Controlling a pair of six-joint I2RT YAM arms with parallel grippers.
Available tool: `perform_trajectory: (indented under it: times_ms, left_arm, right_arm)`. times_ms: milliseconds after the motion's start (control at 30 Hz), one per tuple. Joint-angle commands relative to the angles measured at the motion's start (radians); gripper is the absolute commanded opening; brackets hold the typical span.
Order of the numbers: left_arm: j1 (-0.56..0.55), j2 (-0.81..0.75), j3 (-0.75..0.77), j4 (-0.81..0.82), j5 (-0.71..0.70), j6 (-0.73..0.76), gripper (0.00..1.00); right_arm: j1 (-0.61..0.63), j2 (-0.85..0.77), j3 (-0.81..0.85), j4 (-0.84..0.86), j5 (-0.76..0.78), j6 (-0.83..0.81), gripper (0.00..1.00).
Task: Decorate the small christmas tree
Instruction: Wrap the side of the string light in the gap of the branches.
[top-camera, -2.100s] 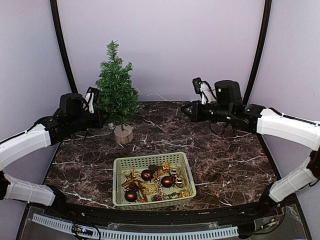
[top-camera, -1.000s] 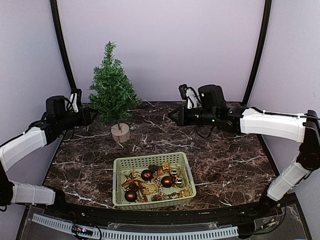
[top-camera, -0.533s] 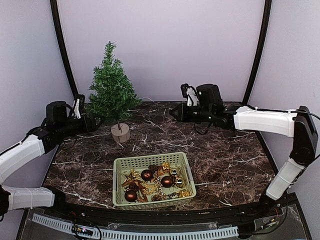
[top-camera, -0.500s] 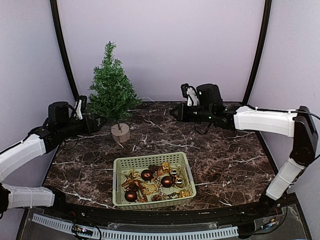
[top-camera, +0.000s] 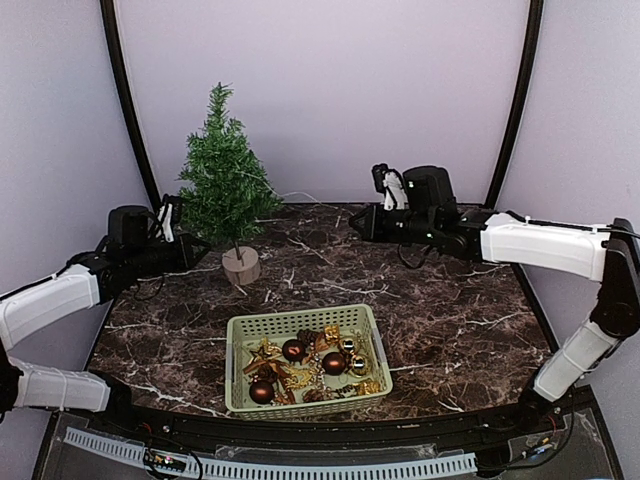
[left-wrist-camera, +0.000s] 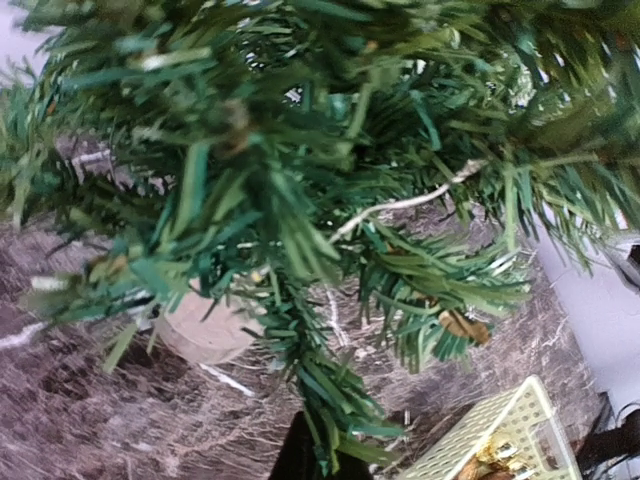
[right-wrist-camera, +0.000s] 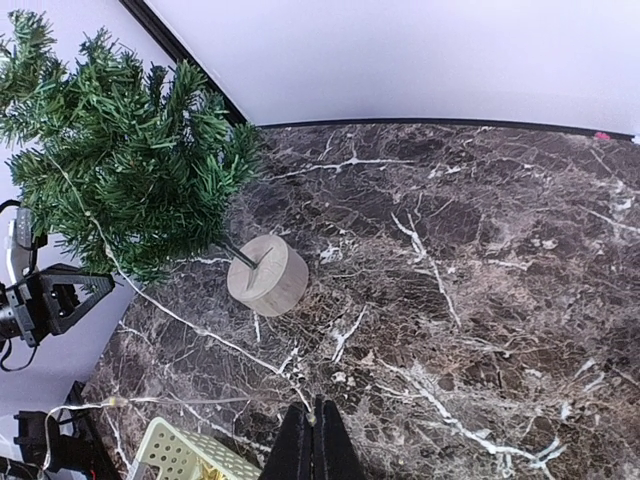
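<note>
The small christmas tree (top-camera: 225, 185) stands at the back left on its round wooden stump (top-camera: 243, 266). My left gripper (top-camera: 197, 250) is at its lowest left branches. In the left wrist view the dark fingers (left-wrist-camera: 300, 455) look pressed together with a branch tip (left-wrist-camera: 330, 400) running down between them. My right gripper (top-camera: 357, 222) hovers right of the tree, shut on a thin light-string wire (right-wrist-camera: 180, 318). The wire runs from the jaws (right-wrist-camera: 315, 420) back across the marble into the tree (right-wrist-camera: 120, 170). A strand of it (left-wrist-camera: 400, 203) crosses the needles.
A pale green basket (top-camera: 300, 320) of brown balls and gold ornaments sits front centre; its corner shows in both wrist views (right-wrist-camera: 175, 450) (left-wrist-camera: 490, 430). Lilac walls and two black curved posts (top-camera: 125, 90) enclose the dark marble table (top-camera: 450, 320).
My left gripper slid right into the tree's lower branches, opened wide and then closed. The right gripper drew slightly to the right, still shut on the wire.
</note>
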Motion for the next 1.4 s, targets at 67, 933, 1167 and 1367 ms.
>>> perform_trajectory:
  times_ms: [67,933,1167,1367]
  left_arm:
    - [-0.005,-0.018,0.024,-0.004,0.048,0.085,0.00]
    - [-0.068,0.119,0.195,0.021,0.396,0.233,0.00]
    - [-0.068,0.101,0.183,0.028,0.361,0.224,0.00]
    - [-0.058,0.077,0.162,0.034,0.174,0.164,0.00]
  right_arm:
    - [-0.007,-0.125,-0.048,-0.048,0.048,-0.059,0.00]
    - [-0.005,-0.523,-0.163,-0.139,-0.133,-0.193,0.00]
    - [-0.004,-0.507,-0.161,-0.120,-0.135,-0.192,0.00]
    - [-0.004,-0.503,-0.160,-0.109,-0.133,-0.190,0.00]
